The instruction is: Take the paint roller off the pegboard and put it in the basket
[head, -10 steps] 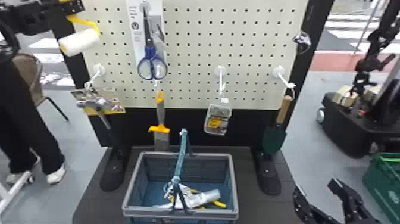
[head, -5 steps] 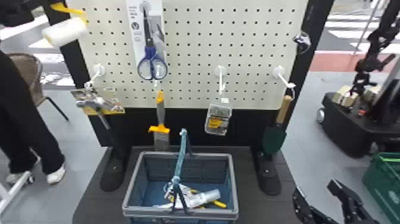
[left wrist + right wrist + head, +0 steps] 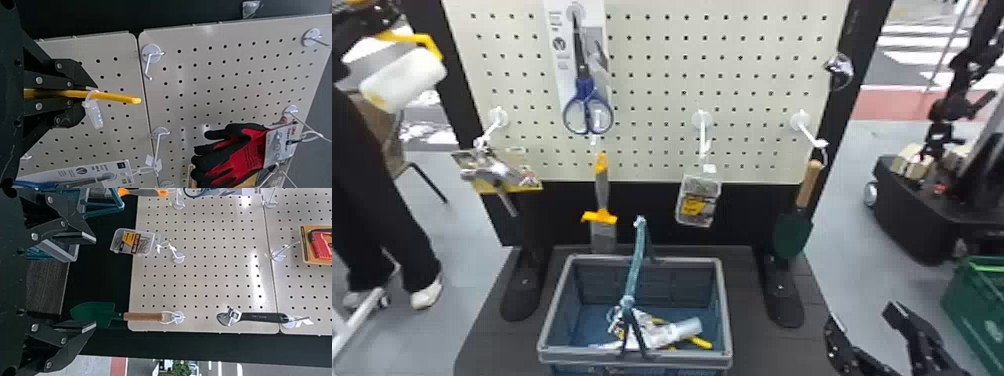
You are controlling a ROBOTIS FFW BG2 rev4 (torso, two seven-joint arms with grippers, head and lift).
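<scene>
Head view, right gripper [image 3: 864, 317]: one, lower right of the frame, two fingers spread wide and released; same spot as in both earlier frames.
Basket [image 3: 727, 310]: just one, lower centre, packaged goods [image 3: 652, 332] and a yellow item [image 3: 701, 342] inside, blue-wrapped handle [image 3: 634, 265] standing up over them. No shift there.
Left gripper [image 3: 372, 20]: one, upper left corner, and the left wrist view gives it away: both fingers clenched on the roller's yellow handle [image 3: 117, 96], a single clear tag [image 3: 94, 114] dangling beside them.
Paint roller [image 3: 404, 80]: one, upper left, off the board and outside the basket, and there it goes! Farther left with each frame, up a touch, now lower again.
Pegboard [image 3: 657, 82]: upper centre. Count them along the lower row: one silver-headed tool [image 3: 494, 167] at left, one orange-and-grey brush [image 3: 602, 192], one clear box [image 3: 699, 200], one trowel [image 3: 794, 232] at right. Above them, one pair of blue scissors [image 3: 587, 105] and, upper right, one wrench [image 3: 839, 70]. All hanging as before.
Gloves [image 3: 239, 154]: red and black, on the board in the left wrist view.
Floor behind: one green bin [image 3: 977, 300] lower right, one black wheeled base [image 3: 912, 215] at right, one chair [image 3: 394, 145] at left.
</scene>
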